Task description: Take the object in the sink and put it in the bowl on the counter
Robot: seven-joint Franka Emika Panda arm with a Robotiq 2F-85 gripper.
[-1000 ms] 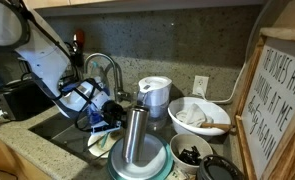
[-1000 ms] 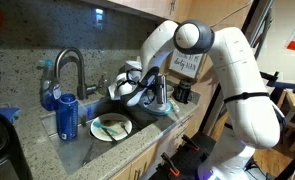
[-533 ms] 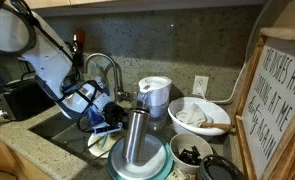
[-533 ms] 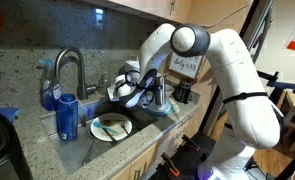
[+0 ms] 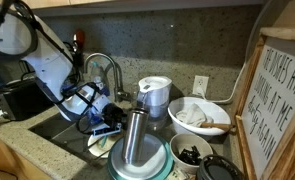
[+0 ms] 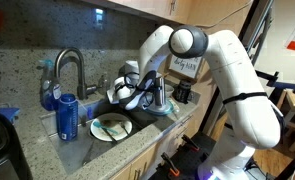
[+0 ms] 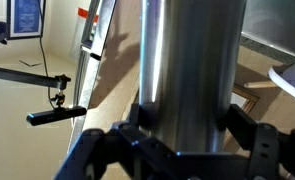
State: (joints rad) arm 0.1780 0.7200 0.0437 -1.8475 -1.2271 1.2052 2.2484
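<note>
Counter [image 5: 17,158] first: speckled beige-grey granite, matte and grainy. It wraps a dark, deep rectangular sink [image 6: 82,143] w/ a curved chrome faucet [image 5: 105,66] behind.

White Panda arm [image 6: 222,60] arcs down over the basin edge. It's the only arm, so no choice of reach.

Bowl [image 5: 118,168] sits on the counter by the sink: wide, shallow, round, teal rim, plate-like, glazed smooth.

Tumbler [image 5: 135,135] is out of the sink. It leans in that bowl, base down, long axis tilted. Slim plain cylinder, brushed silver metal w/ soft vertical reflections in the wrist view [image 7: 192,60]. Slick-looking surface, no handle or lip.

Gripper [image 5: 112,112] comes in side-on, level w/ the tumbler's upper part, sink side of it. Wrist view puts the cylinder dead centre btwn the black fingers [image 7: 137,118], and the pads look pressed on both flanks, so it reads as clamped on the tumbler.

Key relation: hand horizontal, object tilted, contact high on a tall, narrow body. Judgement: placement is about done. Next is prob. to let go and back off straight toward the sink, no sideways drag, or the tumbler tips on that shallow curved floor.
</note>
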